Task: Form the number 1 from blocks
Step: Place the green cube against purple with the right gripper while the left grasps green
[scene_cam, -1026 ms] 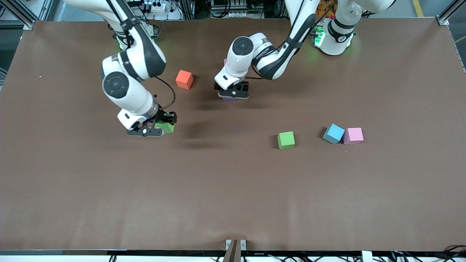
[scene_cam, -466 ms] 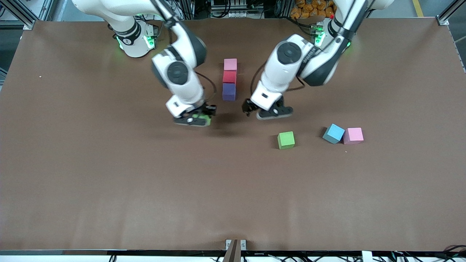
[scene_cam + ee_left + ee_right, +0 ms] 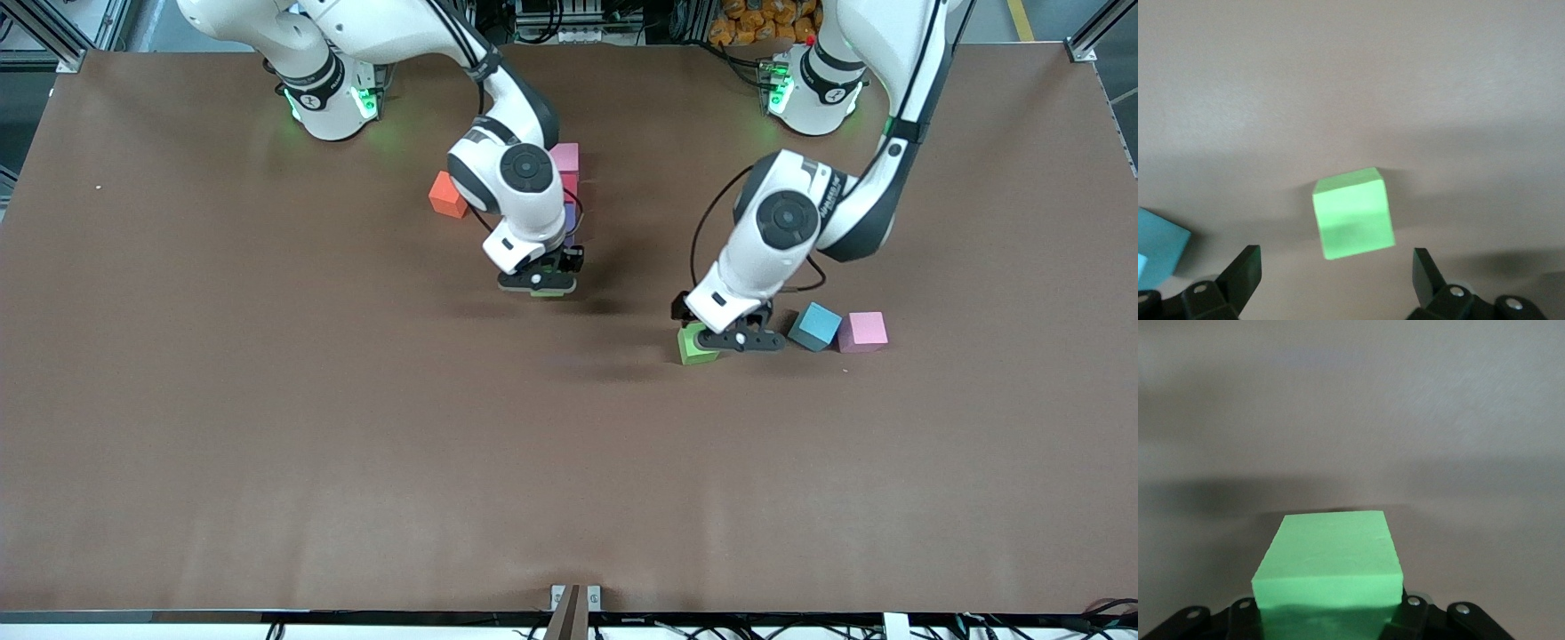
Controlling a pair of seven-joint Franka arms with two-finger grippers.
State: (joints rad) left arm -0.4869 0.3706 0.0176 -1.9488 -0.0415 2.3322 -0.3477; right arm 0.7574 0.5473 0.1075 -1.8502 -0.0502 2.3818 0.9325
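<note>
Glossy white arms (image 3: 524,178) with dark-grey round joint caps, black cables (bases glowing green), black tools.

Place: a robotics lab or test cell.
Work surface: a wide table (image 3: 267,444) covered with a plain brown mat.
Frame: aluminium profile posts (image 3: 53,36) are seen at the table's corners.
Far edge: cables, a power strip (image 3: 391,16) and equipment racks are seen.
Machines: two arm bases (image 3: 324,89) lit by green lamps.

Beneath both grippers, a brown table (image 3: 267,427) with cubes on it; along its edge nearest the front camera, a small metal bracket (image 3: 575,597), well apart from either.
</note>
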